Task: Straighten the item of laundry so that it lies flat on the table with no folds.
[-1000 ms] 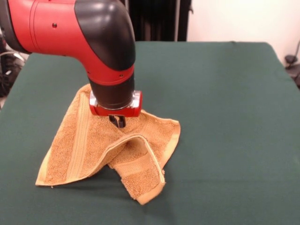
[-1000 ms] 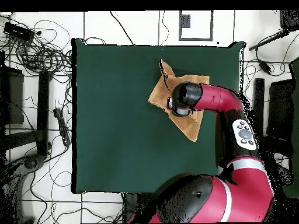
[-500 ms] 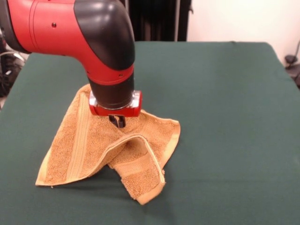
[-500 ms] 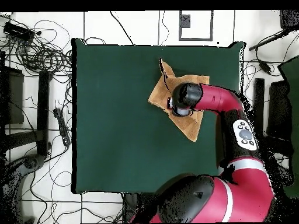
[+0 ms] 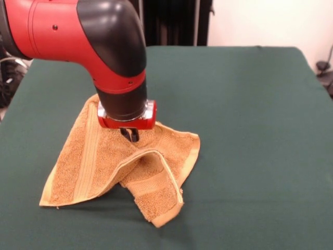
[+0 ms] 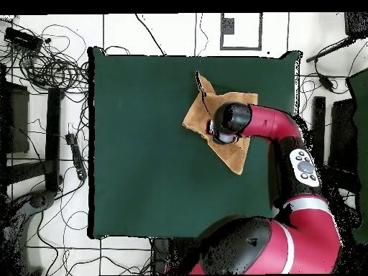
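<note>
Green felt table (image 5: 250, 130), rumpled orange terry towel (image 5: 99, 166), hand (image 5: 130, 135) at its middle

Rough terry towel (image 5: 104, 166) on matt felt-like table (image 5: 250, 130); glossy plastic arm (image 5: 78, 31).

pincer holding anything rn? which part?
Cannot tell. The pincer sits at the folded towel near its raised middle ridge; its tips are too hidden to confirm a grip.

Towel (image 5: 112, 166) lay folded on the table (image 5: 250, 130) near its front-left corner in the front view, gripper (image 5: 130, 134) directly above the towel's middle, arm (image 5: 78, 36) reaching in from the far-left edge.
</note>
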Robot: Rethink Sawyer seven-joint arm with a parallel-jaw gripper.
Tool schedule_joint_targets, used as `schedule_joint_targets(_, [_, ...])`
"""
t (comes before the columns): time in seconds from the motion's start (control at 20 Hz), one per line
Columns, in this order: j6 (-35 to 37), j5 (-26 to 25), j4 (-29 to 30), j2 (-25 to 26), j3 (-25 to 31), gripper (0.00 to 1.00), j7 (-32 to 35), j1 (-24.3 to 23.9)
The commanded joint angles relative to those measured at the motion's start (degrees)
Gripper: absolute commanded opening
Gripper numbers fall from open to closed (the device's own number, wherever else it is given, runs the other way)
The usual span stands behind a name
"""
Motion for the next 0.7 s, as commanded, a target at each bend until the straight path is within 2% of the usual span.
schedule_joint_targets(0.05, [-24.01,-8.57,1.5,11.51,0.84,1.0,0.73,-1.49])
schedule_joint_targets(0.3, [-23.12,-8.77,1.78,10.84,0.72,1.0,0.17,-1.23])
schedule_joint_targets(0.55, [-18.83,-7.23,6.16,4.82,0.15,1.0,1.01,-0.62])
schedule_joint_targets(0.7, [-18.24,-6.74,7.59,3.41,0.36,1.0,0.77,-0.92])
